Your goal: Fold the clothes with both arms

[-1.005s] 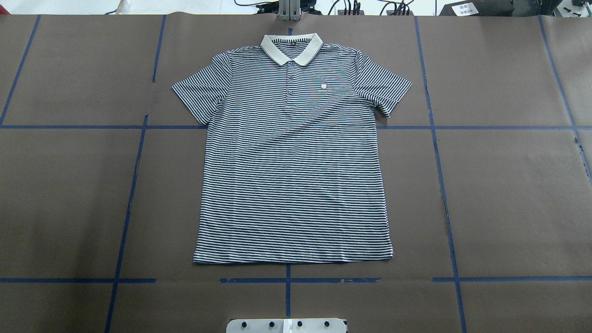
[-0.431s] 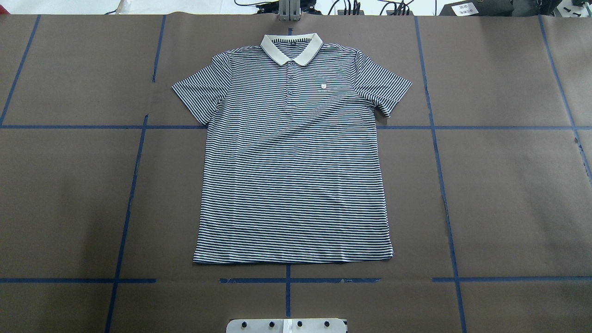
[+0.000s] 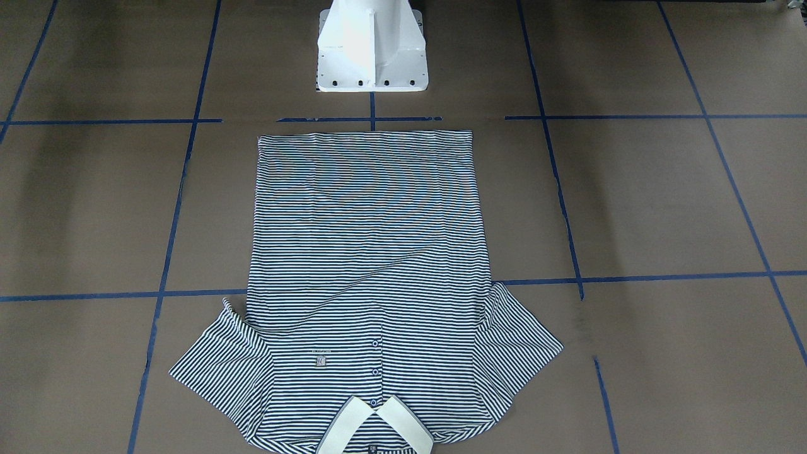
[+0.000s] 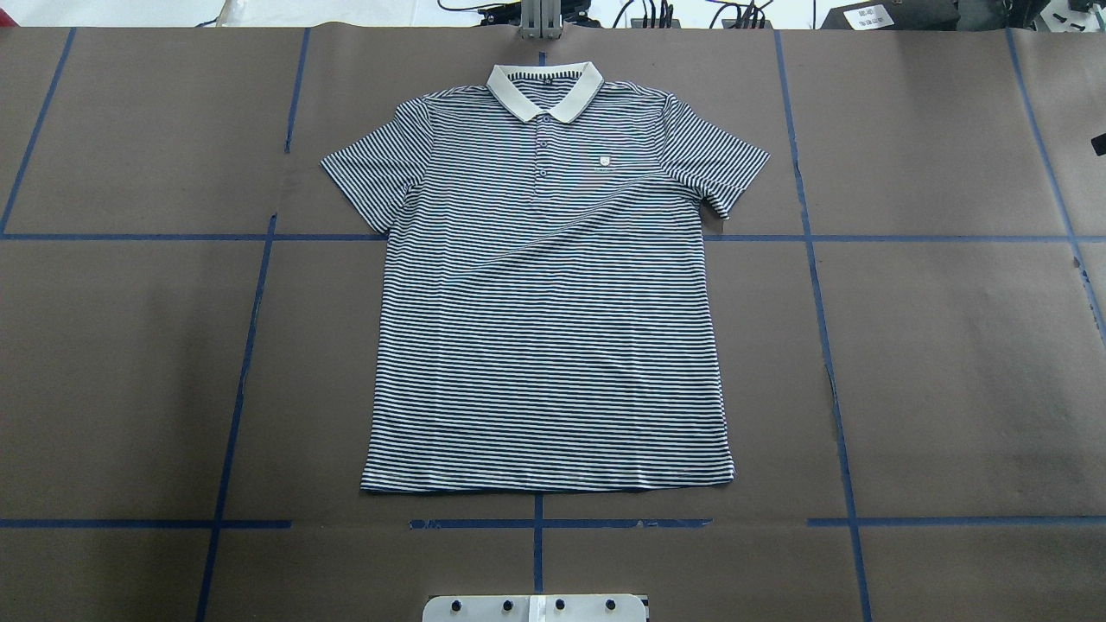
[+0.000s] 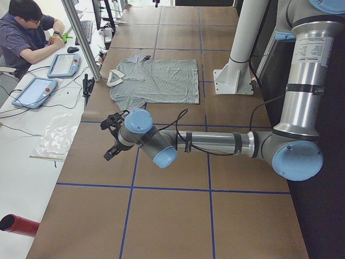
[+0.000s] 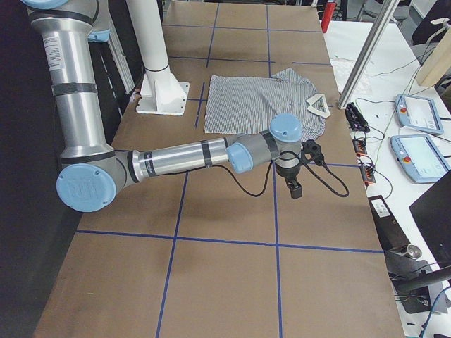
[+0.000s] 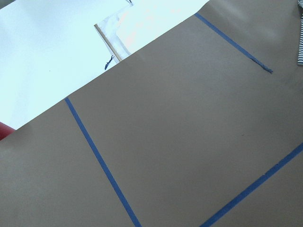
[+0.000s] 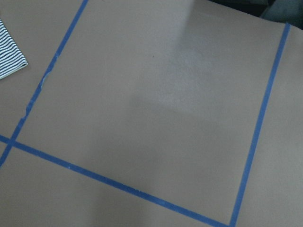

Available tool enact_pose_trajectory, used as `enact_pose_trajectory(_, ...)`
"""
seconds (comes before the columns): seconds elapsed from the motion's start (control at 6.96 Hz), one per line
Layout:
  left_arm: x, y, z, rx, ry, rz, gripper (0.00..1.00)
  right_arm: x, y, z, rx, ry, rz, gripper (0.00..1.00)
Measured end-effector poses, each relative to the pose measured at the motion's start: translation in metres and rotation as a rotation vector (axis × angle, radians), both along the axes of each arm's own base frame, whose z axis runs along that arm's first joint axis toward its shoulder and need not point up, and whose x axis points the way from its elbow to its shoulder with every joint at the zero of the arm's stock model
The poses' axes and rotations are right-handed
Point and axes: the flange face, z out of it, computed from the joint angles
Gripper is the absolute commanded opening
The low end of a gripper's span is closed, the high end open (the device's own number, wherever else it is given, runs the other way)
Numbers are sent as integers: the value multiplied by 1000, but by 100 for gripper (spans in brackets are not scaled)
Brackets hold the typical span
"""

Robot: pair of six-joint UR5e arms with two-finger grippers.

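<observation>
The broad table covered in brown paper (image 4: 950,363), gridded with blue tape lines (image 4: 536,553), is seen in every view. Two silver-tubed arms with light-blue caps are stretched out low above it. The left arm (image 5: 215,143) is caught only from the left end and the right arm (image 6: 176,160) only from the right end. A printed label is carried on each upright tube, but the print is too small to be read. The white box-like pedestal (image 3: 371,50) is cut off at the top of the front-facing view.

The short-sleeved polo shirt in thin navy-and-white stripes (image 4: 553,345) is laid flat and face up at mid-table. Its sleeves are spread, its hem is turned toward the pedestal, and a slanting crease runs across the chest. The plain cream collar (image 4: 544,91) lies at the end away from the pedestal and is clipped by the frame in the front-facing view. A dark neck tag and a small pale chest logo (image 4: 607,161) can be made out, but nothing on them can be read. Small buttons (image 4: 543,173) are lined up below the collar.

The black left gripper (image 5: 111,148) and black right gripper (image 6: 296,186) are held over bare paper, apart from the shirt. Both claws stand wide open. No fingers are shown by the wrist cameras, mostly paper, tape, a striped corner and the white surface beyond the table's edge. A black sliver at the overhead view's right edge cannot be identified.
</observation>
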Motion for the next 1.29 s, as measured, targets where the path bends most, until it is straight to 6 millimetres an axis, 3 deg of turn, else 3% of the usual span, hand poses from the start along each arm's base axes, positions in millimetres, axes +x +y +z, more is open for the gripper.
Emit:
enact_pose_trajectory(0.14,0,-1,-3,10,6,-5,100,-37,-24,-15,-8,-25,26,98)
enact_pose_trajectory(0.43,0,-1,-9,26,11,-8,100,-148,-70,-48,-44,-85,157,88)
enact_pose_trajectory(0.72,0,-1,-10,28,12,-8,100,-253,-100,-76,-98,-162,294,76)
enact_pose_trajectory(1.01,0,0,-10,29,12,-8,100,-321,-94,-82,-129,-200,365,69)
enact_pose_trajectory(1.29,0,1,-8,27,12,-7,100,-362,-85,-70,-134,-174,402,66)
